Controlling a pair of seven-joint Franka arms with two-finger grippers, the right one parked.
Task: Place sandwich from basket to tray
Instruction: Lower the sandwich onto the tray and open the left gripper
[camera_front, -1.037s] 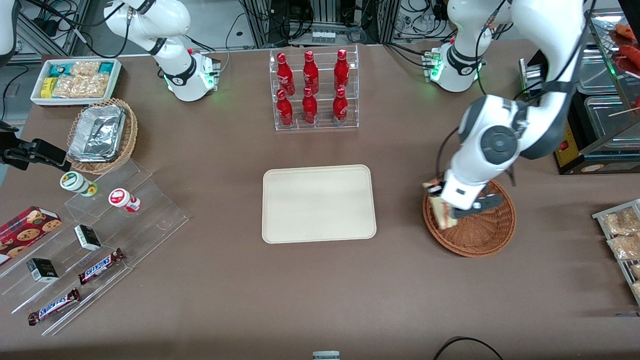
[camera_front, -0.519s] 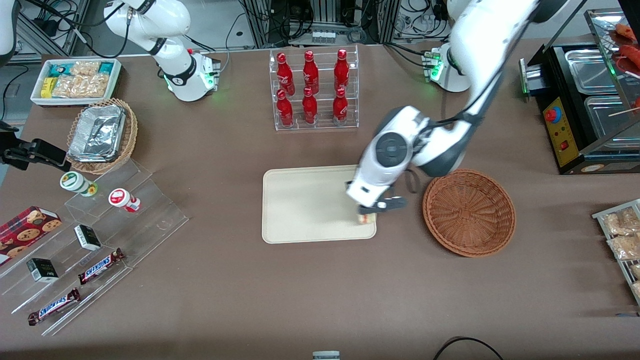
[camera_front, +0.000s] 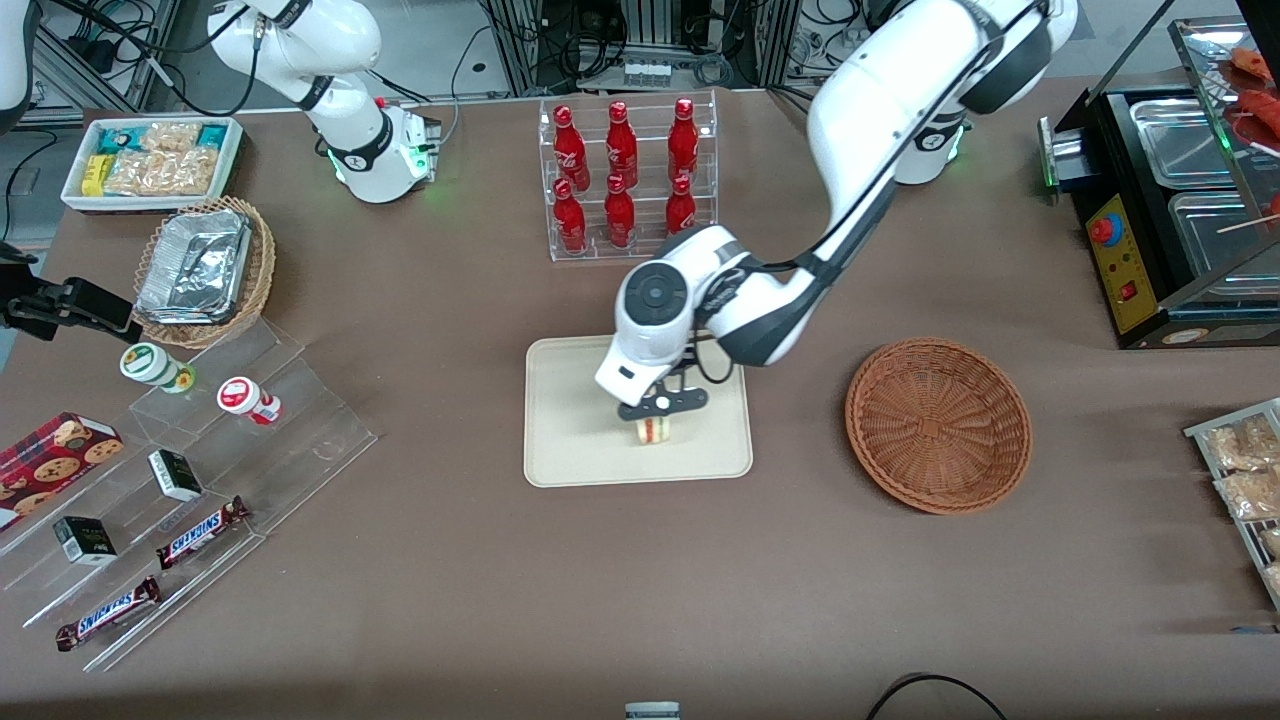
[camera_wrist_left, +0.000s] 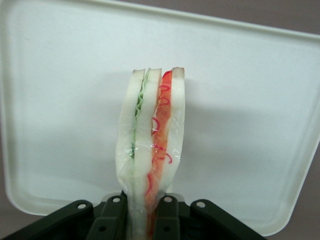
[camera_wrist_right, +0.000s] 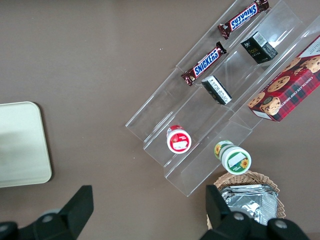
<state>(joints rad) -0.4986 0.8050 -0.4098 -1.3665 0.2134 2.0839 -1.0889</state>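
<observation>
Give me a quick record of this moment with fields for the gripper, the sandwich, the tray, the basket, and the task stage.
gripper: left arm's gripper over the tray, jaws shut on the sandwich
sandwich: sandwich held edge-on, red and green filling showing; contact with the tray cannot be told
tray: tray nearer the front camera than the bottle rack
basket: basket beside the tray, toward the working arm's end, nothing in it
task stage: sandwich out of the basket, not yet released

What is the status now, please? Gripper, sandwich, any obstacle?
Gripper over the tray, shut on the sandwich. Sandwich held edge-up above bare tray surface. Basket empty. Nothing in the way below.
</observation>
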